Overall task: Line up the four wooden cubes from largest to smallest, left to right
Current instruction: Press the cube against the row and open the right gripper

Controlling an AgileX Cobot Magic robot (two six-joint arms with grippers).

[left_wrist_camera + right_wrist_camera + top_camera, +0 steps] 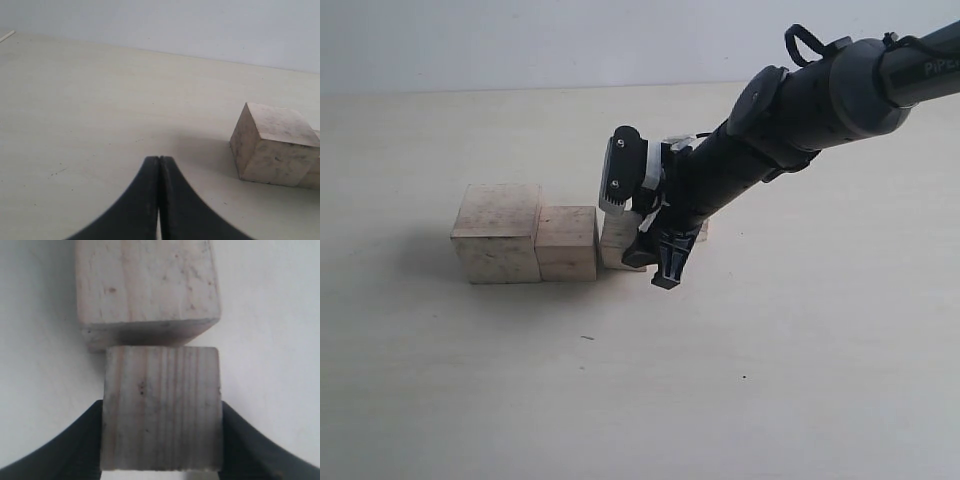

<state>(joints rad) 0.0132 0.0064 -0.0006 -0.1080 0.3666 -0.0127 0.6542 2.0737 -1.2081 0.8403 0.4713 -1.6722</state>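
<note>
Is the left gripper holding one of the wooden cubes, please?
No, the left gripper is shut on nothing, and the largest cube sits apart from it.

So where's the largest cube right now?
In the exterior view the largest cube sits left of centre, at the left end of the row, flush against the next-largest cube on its right.

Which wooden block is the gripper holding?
The third cube from the left, between the right gripper's fingers; it's smaller than the two cubes left of it.
</note>
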